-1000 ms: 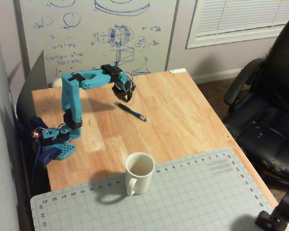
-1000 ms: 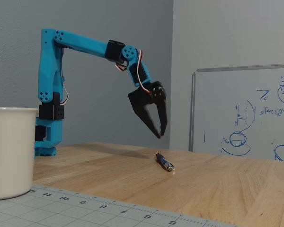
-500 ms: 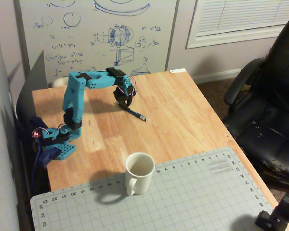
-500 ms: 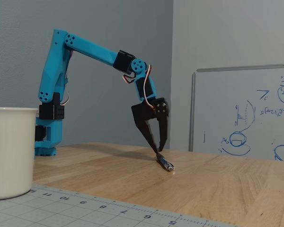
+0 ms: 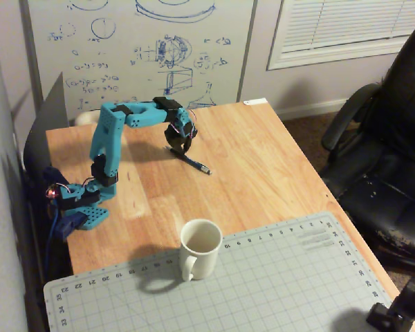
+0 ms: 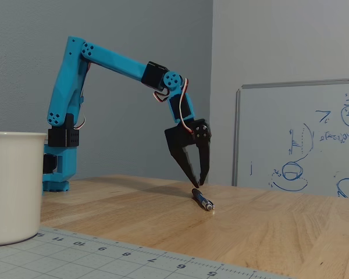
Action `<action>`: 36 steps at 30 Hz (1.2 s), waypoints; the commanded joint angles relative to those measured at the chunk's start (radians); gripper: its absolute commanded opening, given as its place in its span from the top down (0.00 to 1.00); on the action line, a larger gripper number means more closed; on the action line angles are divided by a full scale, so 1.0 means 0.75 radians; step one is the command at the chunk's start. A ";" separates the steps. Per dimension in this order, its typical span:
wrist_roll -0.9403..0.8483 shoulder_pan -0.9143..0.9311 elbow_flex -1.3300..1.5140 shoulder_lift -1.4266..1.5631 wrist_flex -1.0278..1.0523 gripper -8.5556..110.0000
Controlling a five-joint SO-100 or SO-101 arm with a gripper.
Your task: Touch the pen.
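Your hand [image 6: 199,184] hangs point-down directly over the back end of the pen [image 6: 202,199], fingers parted a little and holding nothing, the tips just above the barrel or barely on it; the low side view leaves that unclear. The pen lies flat on the wooden worktop [image 5: 263,166], out from the arm's base, silvery tip pointing away from the hand in the high view [image 5: 194,162]. Coming straight down suits a touch, since a slim pen rolls easily. The white mug [image 5: 199,248] stands well apart.
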 commanded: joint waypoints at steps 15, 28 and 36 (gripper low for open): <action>-0.002 0.010 -0.117 0.016 -0.025 0.92; -0.004 0.018 -0.117 0.000 -0.022 0.92; -0.006 0.031 -0.117 0.002 -0.022 0.92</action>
